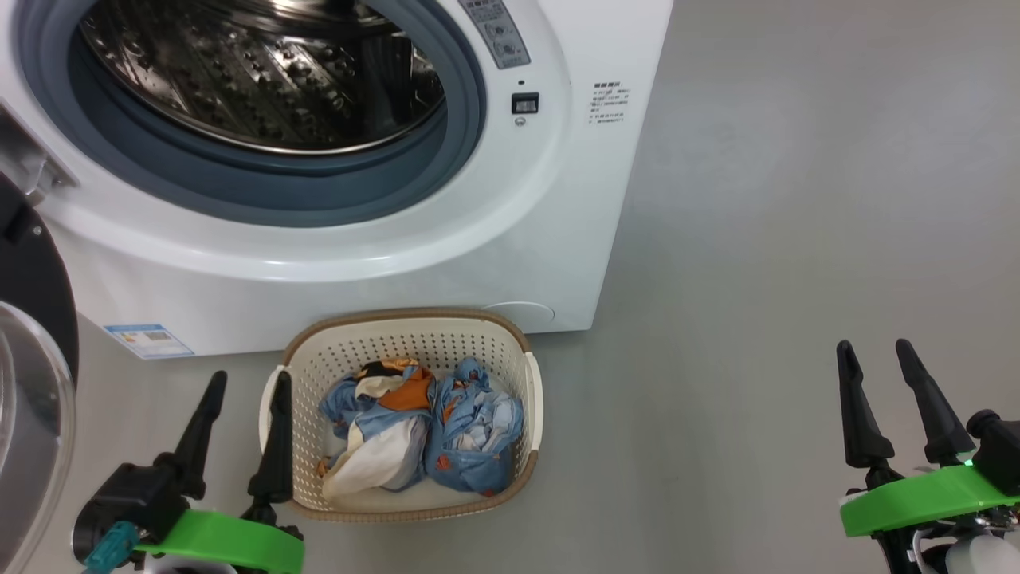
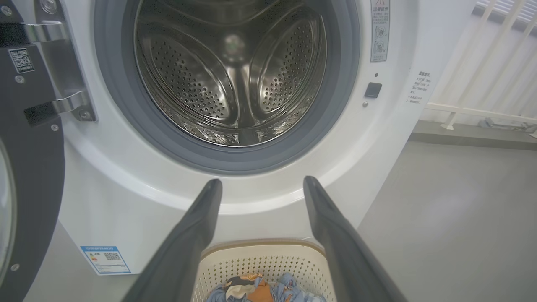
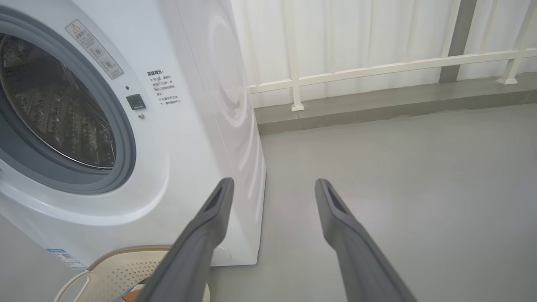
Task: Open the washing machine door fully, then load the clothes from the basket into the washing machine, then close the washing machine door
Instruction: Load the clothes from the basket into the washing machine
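The white washing machine (image 1: 494,231) stands with its steel drum (image 1: 263,72) exposed. Its black-rimmed door (image 1: 32,335) hangs swung open at the far left, also seen as the door (image 2: 29,167) on its hinges in the left wrist view. On the floor in front sits the cream basket (image 1: 398,331) holding crumpled light blue clothes (image 1: 470,430) with orange and white patches. My left gripper (image 1: 247,387) is open beside the basket's left handle, nothing between its fingers. Far to the right, over bare floor, my right gripper (image 1: 876,355) is open and empty.
Grey floor (image 1: 797,199) stretches to the right of the machine. A white railing (image 3: 377,67) on a low kerb runs along the wall behind. A blue label sticker (image 1: 147,340) marks the machine's lower front.
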{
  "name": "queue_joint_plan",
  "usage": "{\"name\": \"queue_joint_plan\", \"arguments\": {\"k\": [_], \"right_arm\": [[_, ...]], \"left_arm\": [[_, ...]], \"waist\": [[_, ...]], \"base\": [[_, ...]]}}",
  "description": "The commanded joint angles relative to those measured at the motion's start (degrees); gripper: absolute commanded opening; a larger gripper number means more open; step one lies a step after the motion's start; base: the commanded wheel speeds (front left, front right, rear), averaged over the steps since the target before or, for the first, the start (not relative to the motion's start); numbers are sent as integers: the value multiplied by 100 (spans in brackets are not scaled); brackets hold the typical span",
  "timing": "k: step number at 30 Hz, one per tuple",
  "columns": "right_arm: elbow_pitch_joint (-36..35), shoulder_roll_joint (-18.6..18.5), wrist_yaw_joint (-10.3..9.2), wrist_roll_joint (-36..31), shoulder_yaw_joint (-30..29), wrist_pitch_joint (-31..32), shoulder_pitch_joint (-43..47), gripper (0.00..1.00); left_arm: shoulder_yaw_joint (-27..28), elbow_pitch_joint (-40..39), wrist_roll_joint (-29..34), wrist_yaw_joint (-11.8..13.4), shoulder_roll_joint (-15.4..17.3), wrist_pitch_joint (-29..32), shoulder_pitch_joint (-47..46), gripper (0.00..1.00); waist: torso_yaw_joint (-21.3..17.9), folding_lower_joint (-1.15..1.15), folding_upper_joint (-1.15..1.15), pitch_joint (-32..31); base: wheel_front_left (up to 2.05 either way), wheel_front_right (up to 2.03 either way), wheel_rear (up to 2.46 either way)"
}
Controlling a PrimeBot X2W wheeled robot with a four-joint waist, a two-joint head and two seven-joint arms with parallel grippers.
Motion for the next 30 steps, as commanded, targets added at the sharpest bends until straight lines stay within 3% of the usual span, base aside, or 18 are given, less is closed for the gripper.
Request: {"name": "queue_joint_plan", "arguments": {"k": [1,13,30], "right_arm": [[-157,-57,25,-57,143,-70,-159,100],[-285,186,25,-72,143,-70,-610,100],[-568,316,25,-161,209,-70,-1268,100]], "left_arm": [[163,-92,85,-12,94,-36,-231,100],[-245,1519,-85,-12,-144,-36,-973,100],[-1755,3900,-802,-12,192,-36,-2798,100]], "waist": [[-14,0,0,71],[-127,0,0,962],[-267,0,0,2284]], "base": [[0,0,0],[0,0,0],[0,0,0]]}}
